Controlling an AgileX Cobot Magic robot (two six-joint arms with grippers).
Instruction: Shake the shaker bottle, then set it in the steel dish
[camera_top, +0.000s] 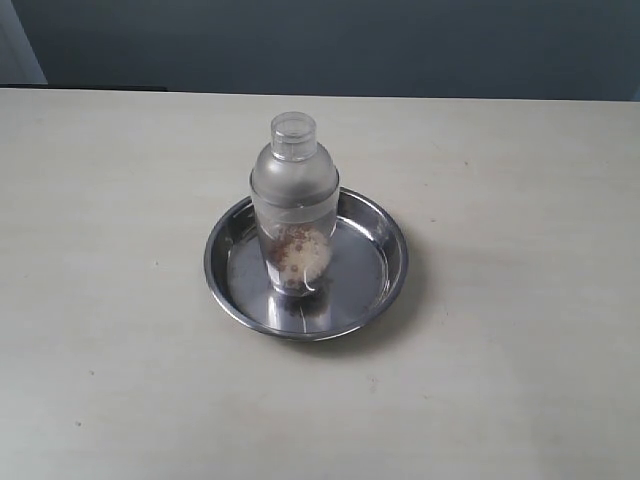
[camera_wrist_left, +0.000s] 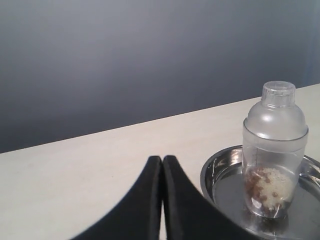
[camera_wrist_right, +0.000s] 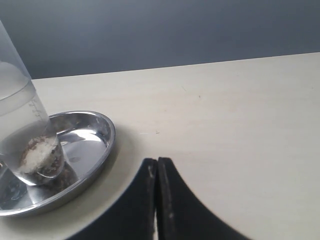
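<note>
Closest in each wrist view are the black jaws. The left jaws are clenched, tips pressed together, and the right jaws are clenched the same way, their inner edges meeting in one thin line. Both pairs hover above the pale counter (camera_top: 100, 380), apart from the task's things.

Just beyond them lies the steel dish (camera_top: 365, 265), flat on the counter. Its low sloped rim is shiny and mirrors its surroundings. From the left wrist view the dish (camera_wrist_left: 212, 167) sits beside the jaw tips; from the right wrist view its rim (camera_wrist_right: 95, 135) curves near the tips.

Standing upright in the dish, near its centre, is the shaker bottle (camera_top: 293, 215). Its domed top and small round cap are on, and brownish and whitish granules are heaped at the bottom (camera_wrist_left: 265, 187). The right wrist view shows only its body and part of the domed top.

Farthest back is a blue-grey wall (camera_top: 350, 45).
</note>
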